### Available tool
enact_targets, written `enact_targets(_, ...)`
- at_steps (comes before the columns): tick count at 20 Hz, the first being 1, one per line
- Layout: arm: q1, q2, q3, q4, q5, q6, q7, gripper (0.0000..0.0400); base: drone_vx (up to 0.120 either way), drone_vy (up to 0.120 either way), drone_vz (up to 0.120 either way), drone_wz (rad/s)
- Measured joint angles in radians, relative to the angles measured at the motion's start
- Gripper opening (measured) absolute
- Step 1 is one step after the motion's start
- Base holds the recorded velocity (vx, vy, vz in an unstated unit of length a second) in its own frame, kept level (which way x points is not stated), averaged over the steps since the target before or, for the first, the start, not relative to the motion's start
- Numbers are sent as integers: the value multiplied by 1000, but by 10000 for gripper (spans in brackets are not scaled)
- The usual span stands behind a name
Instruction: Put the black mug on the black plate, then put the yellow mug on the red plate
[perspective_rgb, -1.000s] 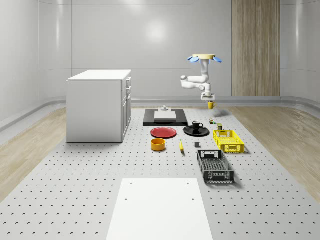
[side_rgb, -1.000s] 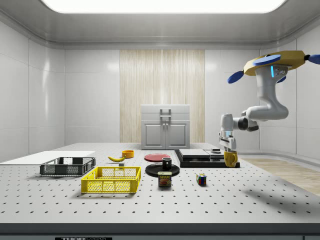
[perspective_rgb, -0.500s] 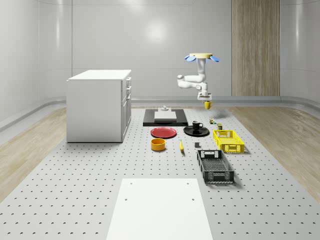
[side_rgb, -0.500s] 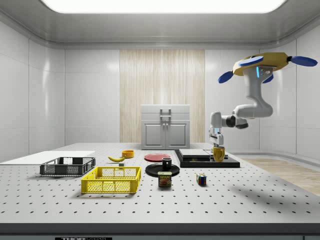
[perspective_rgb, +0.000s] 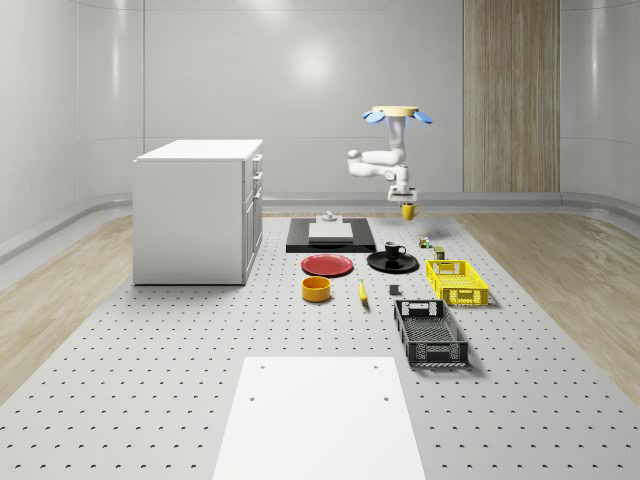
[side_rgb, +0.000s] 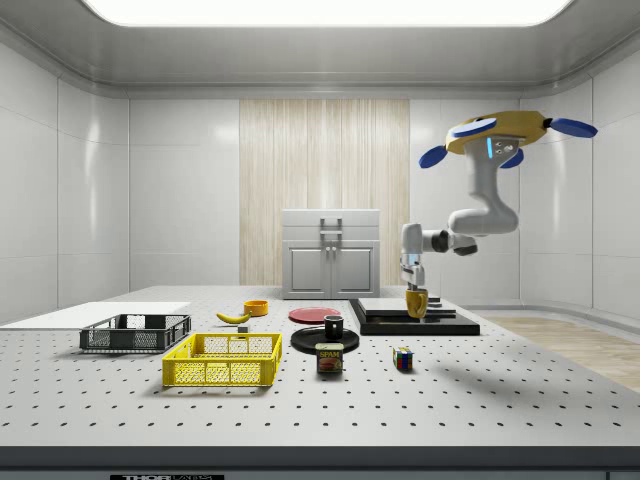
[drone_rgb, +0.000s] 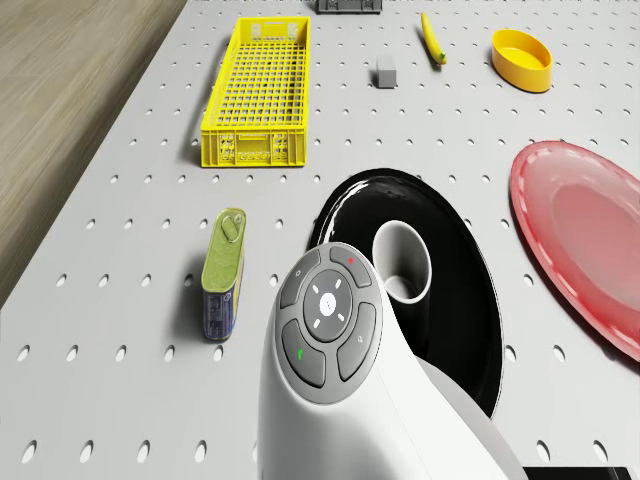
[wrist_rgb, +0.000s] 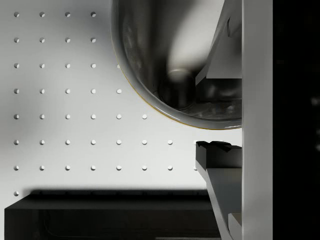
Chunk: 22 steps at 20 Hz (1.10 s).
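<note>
The drone hovers over the far part of the table, behind the black plate. Its arm hangs down, and the gripper is shut on the yellow mug, which it holds in the air. In the side view the yellow mug hangs in front of the black slab. In the wrist view one finger sits inside the mug's rim above its grey inside. The black mug stands on the black plate. The red plate lies bare beside it, at the whole-scene view's left.
A white cabinet stands at the left. A black slab with a white block lies behind the plates. Nearer are a yellow bowl, a banana, a yellow basket, a black basket, a can and a cube.
The drone, arm and held yellow mug have shifted to the left in both the whole-scene and side views, closer to the black slab and plates. Nothing on the table moved.
</note>
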Motion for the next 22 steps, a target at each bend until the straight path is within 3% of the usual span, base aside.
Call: enact_targets(22, -4, -11, 3, 1, 5, 11, 3, 110, 120, -120, 0, 0)
